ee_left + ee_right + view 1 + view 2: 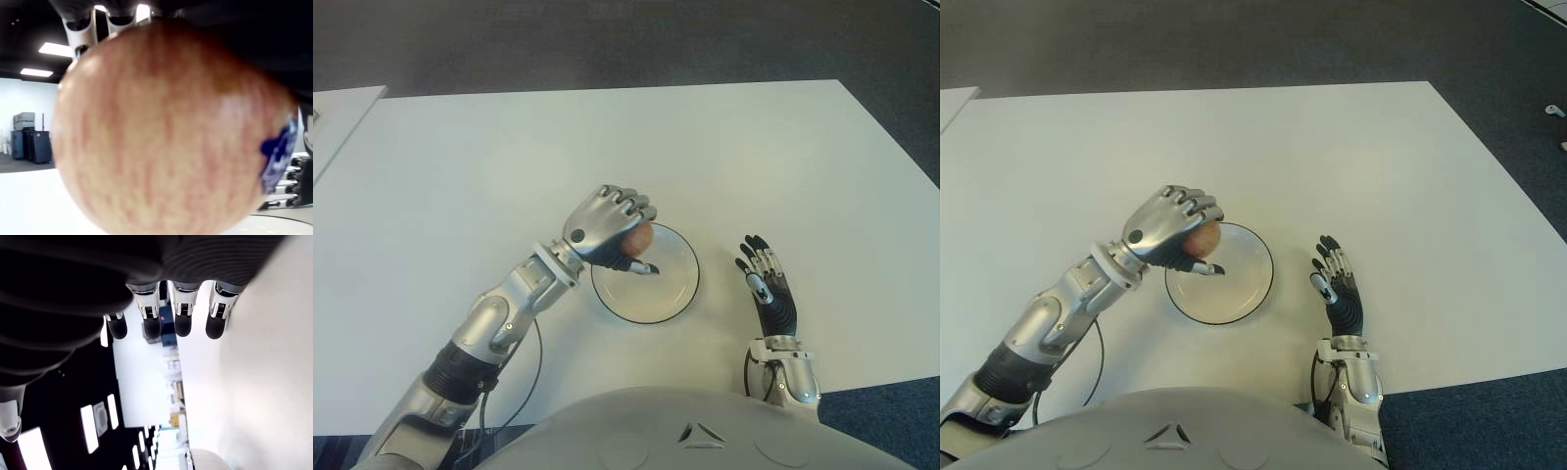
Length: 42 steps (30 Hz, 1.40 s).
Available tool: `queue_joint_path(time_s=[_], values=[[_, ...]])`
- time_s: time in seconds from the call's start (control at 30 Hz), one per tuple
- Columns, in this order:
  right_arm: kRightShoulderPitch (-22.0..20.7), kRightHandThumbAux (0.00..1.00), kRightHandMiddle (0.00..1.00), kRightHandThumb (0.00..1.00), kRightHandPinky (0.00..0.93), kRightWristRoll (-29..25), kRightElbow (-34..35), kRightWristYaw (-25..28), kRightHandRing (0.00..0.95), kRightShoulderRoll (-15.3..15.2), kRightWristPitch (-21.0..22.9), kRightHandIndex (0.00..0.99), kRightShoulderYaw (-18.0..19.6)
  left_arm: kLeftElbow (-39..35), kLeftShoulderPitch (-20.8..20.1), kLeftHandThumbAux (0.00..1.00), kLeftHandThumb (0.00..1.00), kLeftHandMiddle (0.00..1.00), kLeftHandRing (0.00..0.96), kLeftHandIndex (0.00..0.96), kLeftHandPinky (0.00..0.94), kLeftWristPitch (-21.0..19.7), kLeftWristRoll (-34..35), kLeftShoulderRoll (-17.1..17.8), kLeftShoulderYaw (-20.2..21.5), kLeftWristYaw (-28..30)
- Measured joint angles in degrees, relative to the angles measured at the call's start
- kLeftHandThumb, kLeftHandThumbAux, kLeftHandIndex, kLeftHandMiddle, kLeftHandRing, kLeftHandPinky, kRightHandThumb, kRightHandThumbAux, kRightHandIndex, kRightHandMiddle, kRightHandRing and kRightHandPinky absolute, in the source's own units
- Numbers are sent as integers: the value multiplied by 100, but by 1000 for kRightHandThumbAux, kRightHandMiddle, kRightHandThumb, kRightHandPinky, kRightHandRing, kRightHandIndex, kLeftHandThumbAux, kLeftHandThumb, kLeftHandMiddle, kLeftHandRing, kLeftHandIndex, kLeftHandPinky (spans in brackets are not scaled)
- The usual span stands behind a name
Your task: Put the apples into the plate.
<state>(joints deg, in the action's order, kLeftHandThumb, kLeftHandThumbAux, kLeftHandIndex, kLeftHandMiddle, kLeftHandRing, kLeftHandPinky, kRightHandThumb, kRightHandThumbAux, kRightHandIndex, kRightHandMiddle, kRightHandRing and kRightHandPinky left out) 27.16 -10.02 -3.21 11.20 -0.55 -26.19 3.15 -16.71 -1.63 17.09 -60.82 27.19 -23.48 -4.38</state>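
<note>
Right up against the left wrist camera sits the apple, red and yellow with a bit of blue sticker on one side. It fills almost that whole view, so it is tucked inside the left hand. From the head, the silver fingers curl over the top of the apple and the thumb pokes out under it. So this hand is closed around the apple and holds it.

What matters now is where the plate is from that hand. The white plate with the dark rim lies under the hand and a little toward the robot's right. The hand shows over the plate's left edge, not over its middle. The apple peeks out on the side of the hand that faces the plate's middle. The apple does not touch the plate yet but hangs above it.

I think the next move is small. The hand needs to go a bit more to the right, over the bare middle of the plate, and then let go. An apple is round, so it may roll if it drops onto the rim.

On the other side of the plate, the right hand shows over the white table. Its fingers are straight and spread, and it holds nothing.
</note>
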Motion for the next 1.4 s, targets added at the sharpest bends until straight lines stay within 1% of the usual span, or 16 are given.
queue_joint_path(time_s=[0.13,0.23,0.33,0.43,0.7,0.9,1.17,1.4], values=[[41,484,0,165,0,38,12,-76,0,45,-22,0,-8,220,-107,661,857,541,853,411,834,17,-137,-182,-207,-26],[88,489,0,165,0,74,45,-152,0,117,-25,0,-43,629,-198,661,857,539,854,412,835,31,-222,-287,-312,-190],[150,496,0,165,0,81,82,-184,0,168,-42,0,-67,1191,-316,661,857,538,857,412,837,71,-260,-351,-452,-452],[183,502,0,166,0,78,99,-185,0,178,-83,0,-81,1451,-342,661,857,537,858,413,838,76,-278,-358,-500,-493],[219,517,0,171,0,-31,124,-134,0,192,-97,0,-80,1607,-387,661,856,536,858,410,838,76,-201,-359,-512,-497],[260,520,0,167,0,-41,142,-133,0,213,-108,0,-83,1634,-385,662,855,536,851,408,835,45,24,-388,-511,-352],[288,528,0,139,0,84,70,-159,0,194,-331,0,-66,1754,-384,663,855,535,845,406,834,1,238,-388,-510,-121],[294,544,0,139,0,63,74,-214,0,226,-347,0,-50,1938,-387,663,855,535,845,406,834,-43,289,-426,-516,-103]])
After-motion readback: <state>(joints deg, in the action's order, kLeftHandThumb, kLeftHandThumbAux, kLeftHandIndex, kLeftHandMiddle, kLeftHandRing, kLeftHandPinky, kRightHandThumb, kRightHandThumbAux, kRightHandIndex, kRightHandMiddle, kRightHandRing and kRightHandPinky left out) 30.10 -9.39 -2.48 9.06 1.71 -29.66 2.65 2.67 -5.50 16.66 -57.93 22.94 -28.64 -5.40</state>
